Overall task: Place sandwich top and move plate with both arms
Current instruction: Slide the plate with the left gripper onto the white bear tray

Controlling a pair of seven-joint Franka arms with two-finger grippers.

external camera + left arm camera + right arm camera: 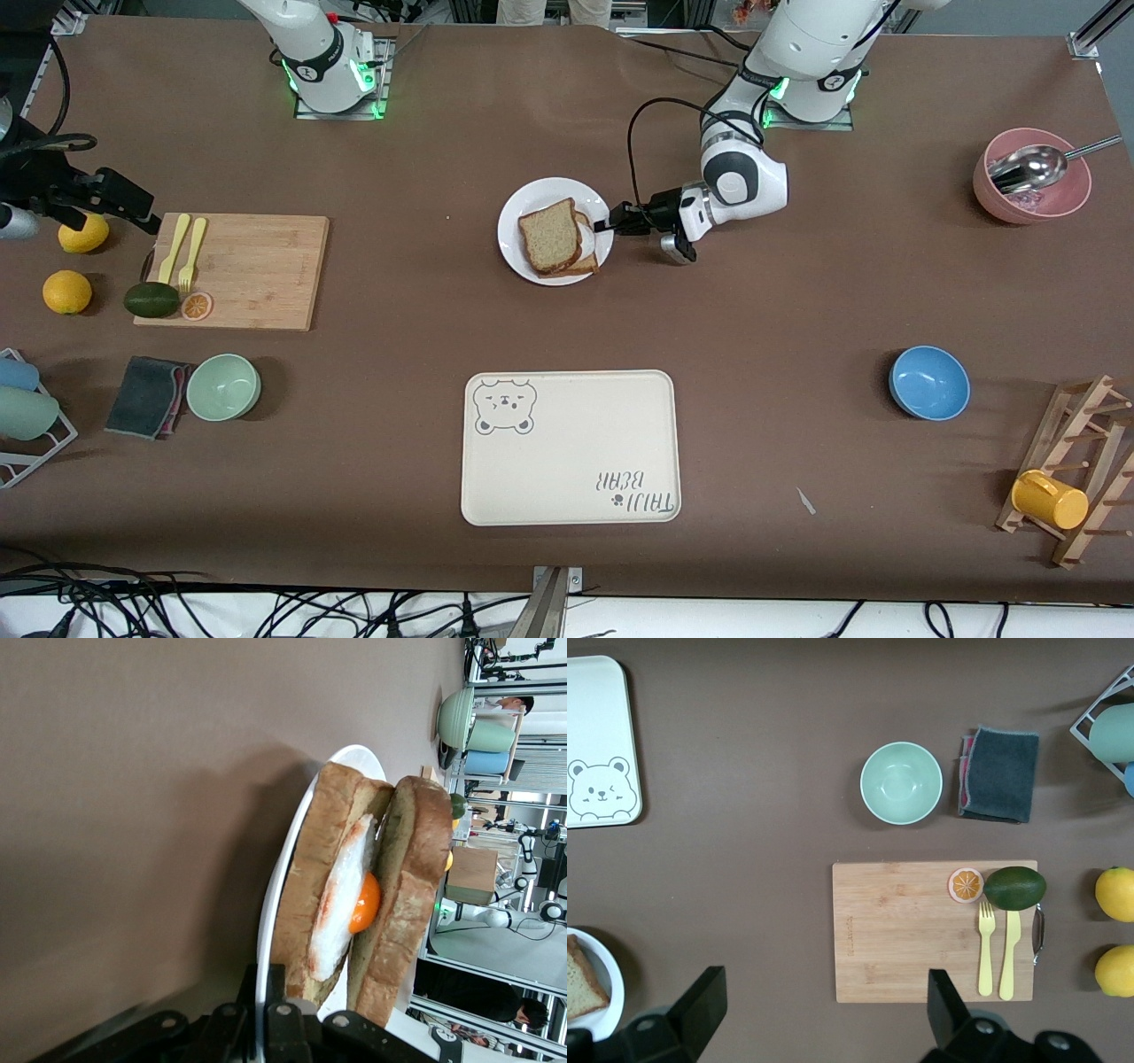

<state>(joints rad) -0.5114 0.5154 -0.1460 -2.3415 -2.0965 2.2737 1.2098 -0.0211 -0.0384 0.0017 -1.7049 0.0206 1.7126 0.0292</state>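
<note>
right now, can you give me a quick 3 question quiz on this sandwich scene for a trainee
1. True or false: the sandwich top already lies on the egg slice on the plate.
2. What is the left gripper shut on?
A. the cream tray
B. the plate's rim
C. the blue bowl
3. Fill in: the right gripper hangs with open fingers over the edge of the wooden ____.

Key
1. True.
2. B: its fingers pinch the rim at the edge toward the left arm's end of the table.
3. Cutting board.
</note>
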